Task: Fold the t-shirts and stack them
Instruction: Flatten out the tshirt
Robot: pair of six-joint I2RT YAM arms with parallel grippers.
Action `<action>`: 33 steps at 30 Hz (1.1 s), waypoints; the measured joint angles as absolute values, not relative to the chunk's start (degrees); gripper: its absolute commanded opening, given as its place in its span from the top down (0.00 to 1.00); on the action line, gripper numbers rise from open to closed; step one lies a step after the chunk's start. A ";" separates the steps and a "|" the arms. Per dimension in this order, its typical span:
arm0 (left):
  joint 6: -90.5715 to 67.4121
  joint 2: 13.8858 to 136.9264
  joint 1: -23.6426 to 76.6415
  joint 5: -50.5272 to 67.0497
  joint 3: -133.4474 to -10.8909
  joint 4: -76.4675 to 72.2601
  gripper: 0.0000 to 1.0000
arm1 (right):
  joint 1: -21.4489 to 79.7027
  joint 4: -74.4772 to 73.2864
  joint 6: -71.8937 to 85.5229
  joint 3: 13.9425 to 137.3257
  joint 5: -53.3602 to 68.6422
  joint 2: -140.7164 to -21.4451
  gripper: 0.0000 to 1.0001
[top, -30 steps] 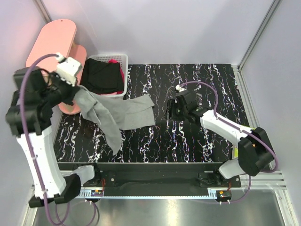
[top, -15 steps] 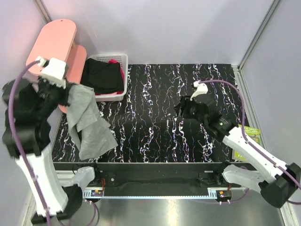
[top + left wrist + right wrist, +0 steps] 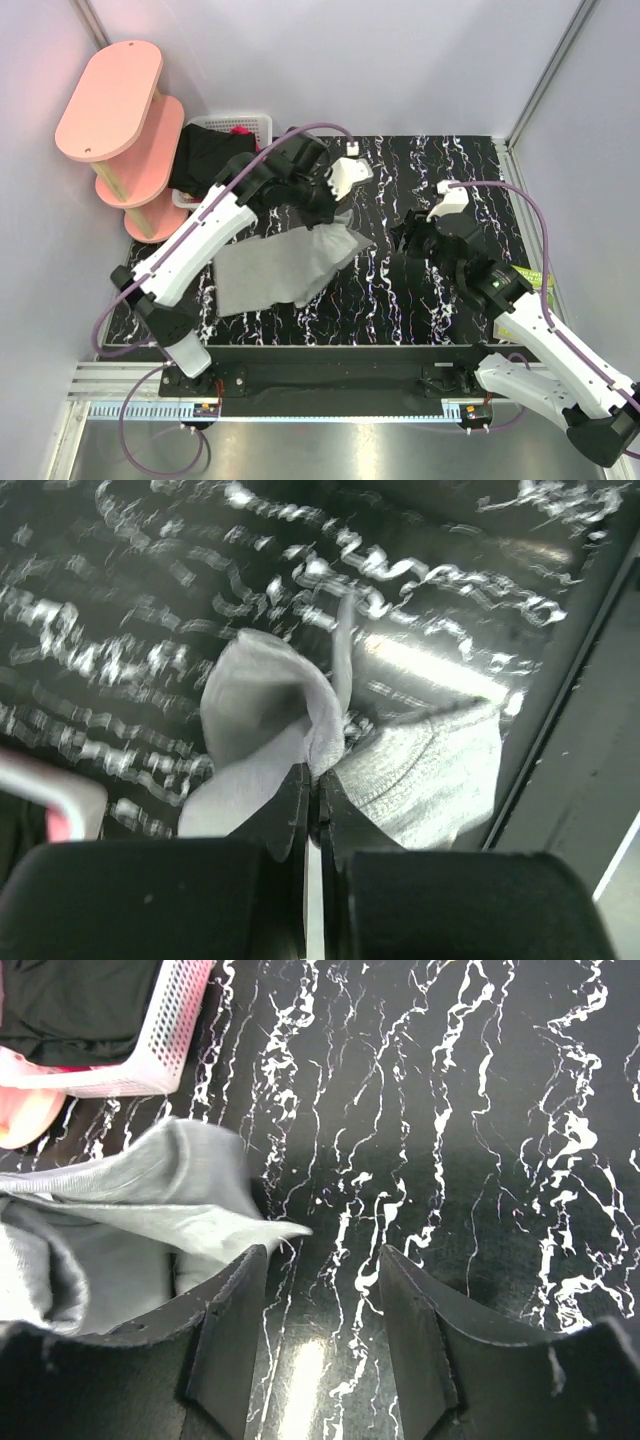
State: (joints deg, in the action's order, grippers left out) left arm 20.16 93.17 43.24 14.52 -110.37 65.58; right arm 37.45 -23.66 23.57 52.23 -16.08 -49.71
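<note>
- Light-grey shirt (image 3: 283, 268): lay rumpled on the left-centre of the worktop (image 3: 430, 165), just in front of the basket (image 3: 262, 124). Spread wide and flat at the near end; narrowed and rose at the far right end to a pinched peak.
- Left fingers (image 3: 313, 780): reached over the shirt from the left, seen in the top view at (image 3: 332, 208). Stood pressed together on a fold of the light-grey shirt (image 3: 265, 705). Carried a bulge of cloth above the tips, with more hanging off to the right.
- Right fingers (image 3: 402, 238): hovered high over bare worktop (image 3: 470, 1110), just right of the shirt's raised end. Stood parted about halfway, with nothing between them.
- Corner of the light-grey shirt (image 3: 150, 1200), right wrist view: tapered to a point just beyond the tip of the finger on that view's left. Touching or apart: could not be told.
- Black garment (image 3: 210, 160): filled the basket at the far left corner of the worktop; draped over its left rim. Showed again inside the lattice wall (image 3: 178, 1022) at (image 3: 80, 1000).
- Magenta cloth (image 3: 240, 130): showed as a small bit at the basket's far rim, touching the black garment.
- Pink shelf (image 3: 110, 95): stood left of the basket, beside the worktop.
</note>
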 measured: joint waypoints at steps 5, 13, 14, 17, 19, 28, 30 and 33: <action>20.21 99.20 44.29 17.34 -121.14 65.84 0.99 | 37.52 -24.01 23.09 51.79 -17.02 -49.17 0.46; 20.93 106.30 47.88 21.19 -122.39 64.49 0.06 | 37.91 -23.83 22.68 49.98 -17.12 -45.82 0.46; 21.17 107.90 48.71 21.61 -122.34 64.34 0.01 | 38.04 -23.79 22.68 49.60 -17.12 -45.28 0.45; 20.60 112.07 50.28 21.54 -122.17 63.96 0.01 | 38.26 -23.75 22.68 48.49 -17.08 -43.90 0.45; 20.08 113.80 50.35 21.06 -121.99 63.24 0.01 | 38.26 -23.75 22.65 47.97 -17.10 -43.51 0.45; 18.26 104.16 31.11 18.92 -106.02 55.35 0.01 | 38.35 -24.77 22.46 47.44 -15.75 -46.85 0.41; 18.79 96.44 27.77 16.80 -96.25 54.30 0.01 | 38.37 -26.26 22.81 47.16 -14.17 -47.86 0.40; 19.55 84.75 28.21 15.59 -83.13 54.24 0.01 | 38.48 -28.38 24.71 45.84 -10.61 -48.80 0.40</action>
